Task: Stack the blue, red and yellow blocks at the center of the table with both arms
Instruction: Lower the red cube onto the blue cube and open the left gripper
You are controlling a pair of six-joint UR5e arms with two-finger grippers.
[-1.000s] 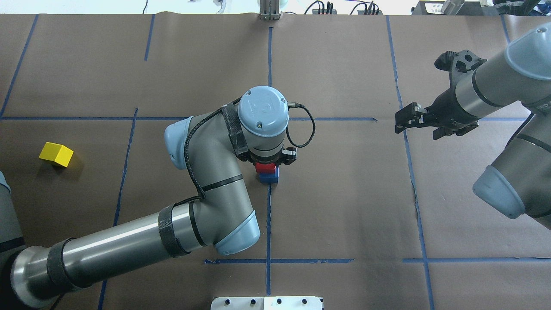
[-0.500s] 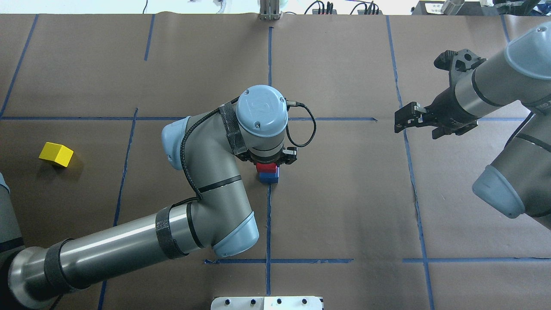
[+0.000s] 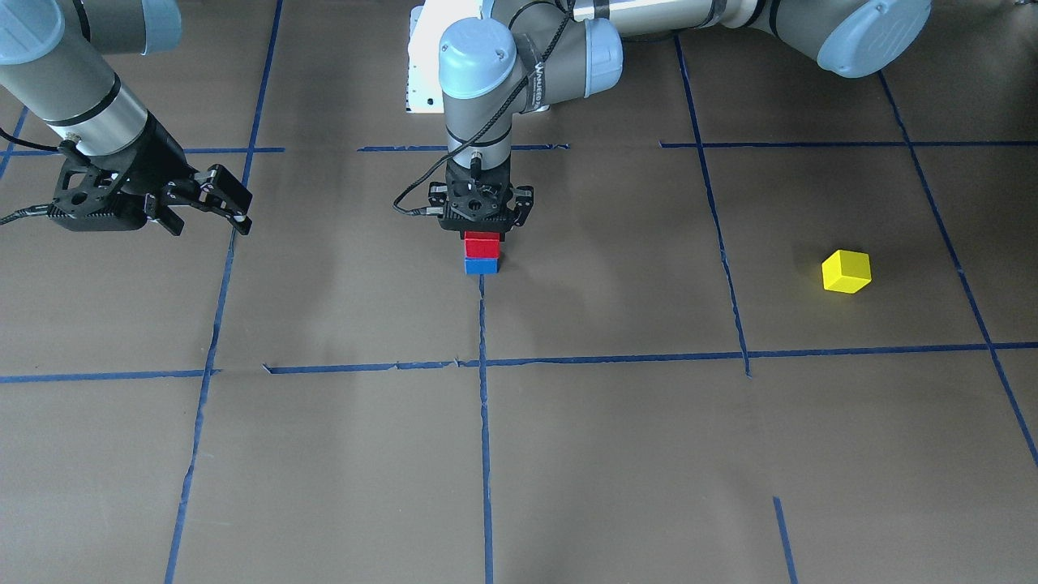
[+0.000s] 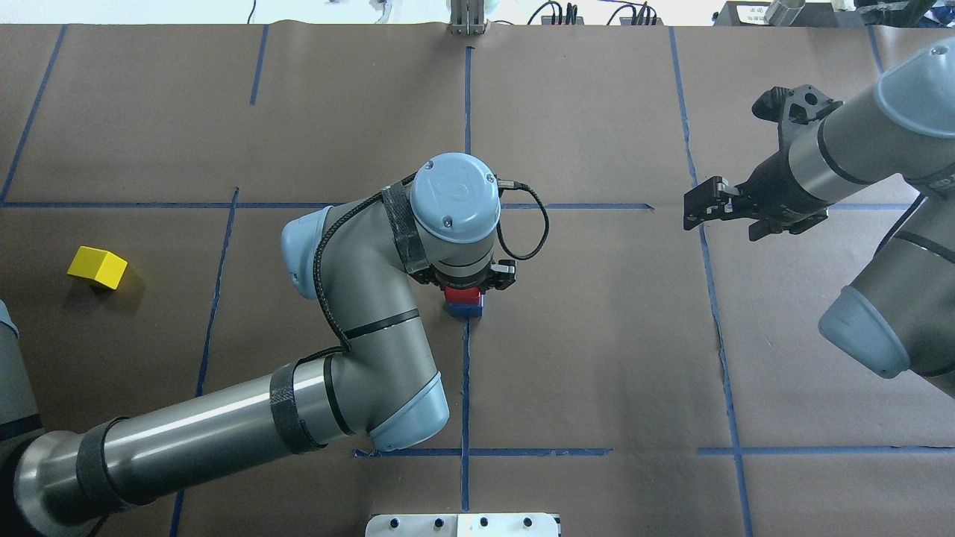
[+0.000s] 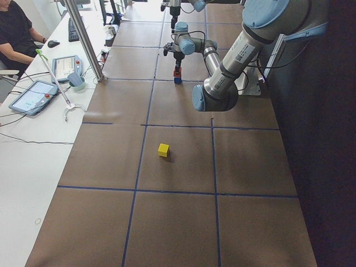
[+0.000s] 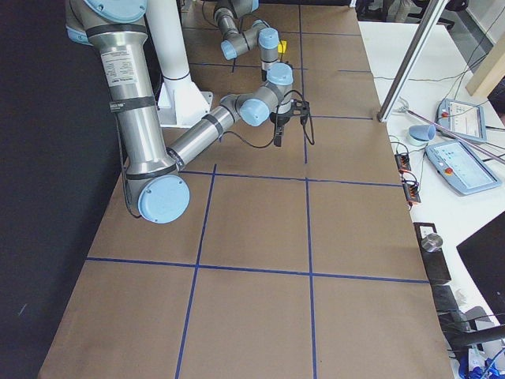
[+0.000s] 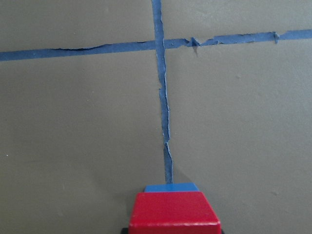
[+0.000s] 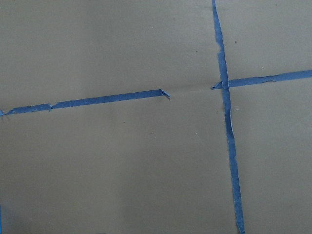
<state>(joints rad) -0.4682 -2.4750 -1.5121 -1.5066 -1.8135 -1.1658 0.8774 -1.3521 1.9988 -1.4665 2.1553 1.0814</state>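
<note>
At the middle of the desk point(image 3: 616, 454) the red block point(image 3: 482, 245) sits squarely on the blue block point(image 3: 481, 266), partway along a blue tape line. The left gripper point(image 3: 482, 229) points straight down over the pair. Its fingers seem clamped on the red block's top, though the wrist hides them. The yellow block point(image 3: 846, 272) lies alone, well off to the robot's left. The right gripper point(image 4: 692, 209) hangs far to the other side, fingers apart.
</note>
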